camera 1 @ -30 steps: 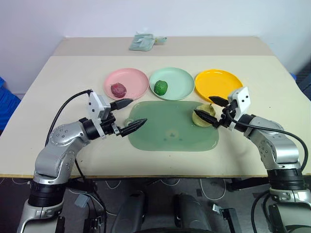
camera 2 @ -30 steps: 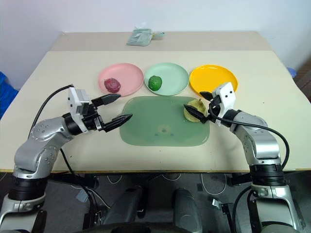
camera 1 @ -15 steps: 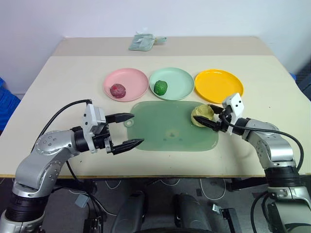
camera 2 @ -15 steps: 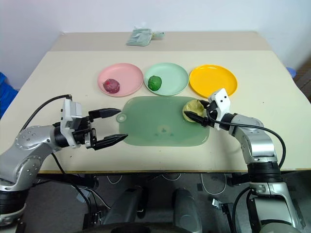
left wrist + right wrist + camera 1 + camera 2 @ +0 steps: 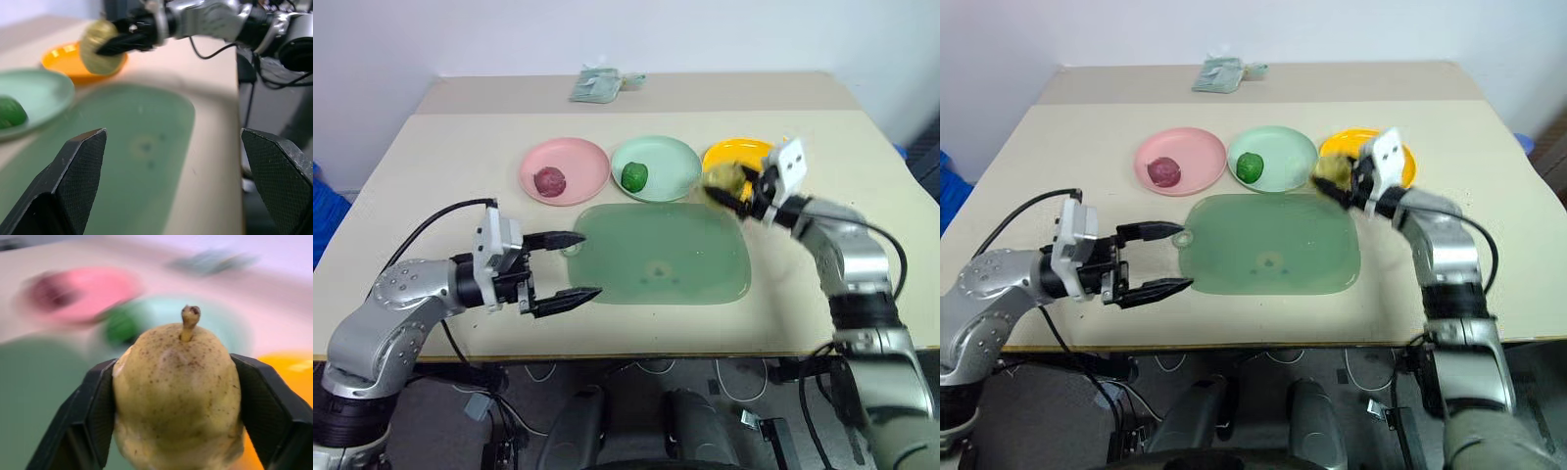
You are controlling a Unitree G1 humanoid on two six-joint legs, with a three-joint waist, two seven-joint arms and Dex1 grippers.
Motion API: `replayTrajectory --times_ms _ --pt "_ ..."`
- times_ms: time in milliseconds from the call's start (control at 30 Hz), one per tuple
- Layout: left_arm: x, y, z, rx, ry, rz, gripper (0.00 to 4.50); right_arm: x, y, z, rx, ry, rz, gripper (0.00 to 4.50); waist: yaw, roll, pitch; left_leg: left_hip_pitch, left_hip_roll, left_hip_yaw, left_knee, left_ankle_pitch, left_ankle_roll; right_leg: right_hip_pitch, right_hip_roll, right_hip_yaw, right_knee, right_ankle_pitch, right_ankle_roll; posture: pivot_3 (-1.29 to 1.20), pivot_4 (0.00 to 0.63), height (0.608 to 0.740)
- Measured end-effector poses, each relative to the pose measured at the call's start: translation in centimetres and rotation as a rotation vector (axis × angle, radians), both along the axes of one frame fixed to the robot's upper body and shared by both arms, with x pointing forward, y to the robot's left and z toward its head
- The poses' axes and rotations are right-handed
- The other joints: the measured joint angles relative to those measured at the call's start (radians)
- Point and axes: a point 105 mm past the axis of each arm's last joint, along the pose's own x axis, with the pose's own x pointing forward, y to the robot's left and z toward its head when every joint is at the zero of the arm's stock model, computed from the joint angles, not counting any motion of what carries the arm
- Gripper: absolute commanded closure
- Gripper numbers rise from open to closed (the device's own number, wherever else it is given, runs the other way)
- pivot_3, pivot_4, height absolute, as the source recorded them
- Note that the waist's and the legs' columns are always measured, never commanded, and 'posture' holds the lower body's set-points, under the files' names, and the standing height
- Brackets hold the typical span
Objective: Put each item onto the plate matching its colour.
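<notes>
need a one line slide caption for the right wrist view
Right end effector shut on the pale yellow pear, stem up, above the yellow-orange plate.

My right claw (image 5: 732, 193) and the pale yellow pear (image 5: 722, 176) it grips cover the seven o'clock edge of the yellow-orange plate (image 5: 744, 154). In my right wrist view the pear's lower part (image 5: 178, 382) runs off the frame's edge, and the pink plate (image 5: 93, 291), green plate (image 5: 220, 320) and the items on them are smeared by blur. A small pale green bundle (image 5: 597, 84) at twelve o'clock on the bench (image 5: 440, 157) is too small to identify. My left claw's fingers (image 5: 73, 181) are cut off in its wrist view.
</notes>
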Motion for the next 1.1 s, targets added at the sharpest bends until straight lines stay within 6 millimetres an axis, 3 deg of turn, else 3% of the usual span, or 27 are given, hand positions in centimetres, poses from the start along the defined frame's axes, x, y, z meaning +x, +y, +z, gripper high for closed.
replayTrajectory --times_ms 100,200,300,333,733,933,967,1100 --pt "0.4 -0.8 0.1 -0.036 -0.005 0.028 0.00 2.3 -1.7 -0.2 -0.003 -0.004 -0.126 1.61 0.000 0.000 0.000 0.000 0.000 0.000 -0.001 0.001 -0.001 0.000 0.000 0.000 -0.001 0.000 0.000 0.00 0.150 0.740" --pt "0.8 -1.0 0.2 -0.050 -0.014 0.073 0.00 3.0 -2.7 -2.9 -0.015 0.055 -0.208 1.61 -0.004 0.000 0.000 0.000 0.000 0.000 -0.002 0.002 -0.003 0.000 0.001 0.001 -0.001 0.000 0.000 0.00 0.150 0.740" --pt "1.0 -1.3 0.4 -0.063 -0.033 0.119 0.00 3.3 -3.0 -5.5 -0.029 0.128 -0.273 0.13 -0.020 0.000 0.000 0.000 0.000 0.001 -0.002 0.004 -0.007 0.000 0.001 0.001 -0.001 0.000 0.000 0.00 0.150 0.740" --pt "1.0 -1.4 0.5 -0.067 -0.033 0.132 0.00 3.4 -3.1 -5.7 -0.035 0.137 -0.292 0.05 -0.023 0.000 0.000 0.000 0.000 0.001 -0.002 0.004 -0.007 0.000 0.001 0.001 -0.001 0.000 0.000 0.00 0.150 0.740" --pt "1.8 -1.0 0.0 -0.051 -0.048 0.298 0.00 4.1 -3.3 -1.7 -0.017 0.024 -0.307 0.05 -0.020 0.001 0.001 0.000 0.000 0.001 -0.002 0.004 -0.007 0.000 0.002 0.003 0.000 0.000 0.000 0.00 0.150 0.740" --pt "3.1 0.2 -1.3 -0.056 -0.039 0.374 0.00 2.2 -3.8 3.3 0.009 -0.170 -0.158 0.05 -0.020 0.001 0.000 0.001 0.000 0.001 -0.003 0.001 -0.001 0.000 0.002 0.003 0.000 0.000 0.000 0.00 0.150 0.740" --pt "3.4 0.5 -1.6 -0.053 -0.038 0.388 0.00 1.2 -3.6 3.3 -0.001 -0.192 -0.110 0.05 -0.017 0.000 0.000 0.001 0.000 0.000 -0.003 0.001 -0.001 0.000 0.002 0.003 -0.001 0.000 0.000 0.00 0.150 0.740" --pt "4.1 1.7 -2.5 -0.043 -0.032 0.449 0.00 -2.9 -2.8 0.2 -0.013 -0.114 0.025 0.05 -0.015 0.001 0.000 0.000 0.000 0.000 -0.002 0.000 0.000 -0.001 0.000 0.004 0.000 0.000 0.000 0.00 0.150 0.740"
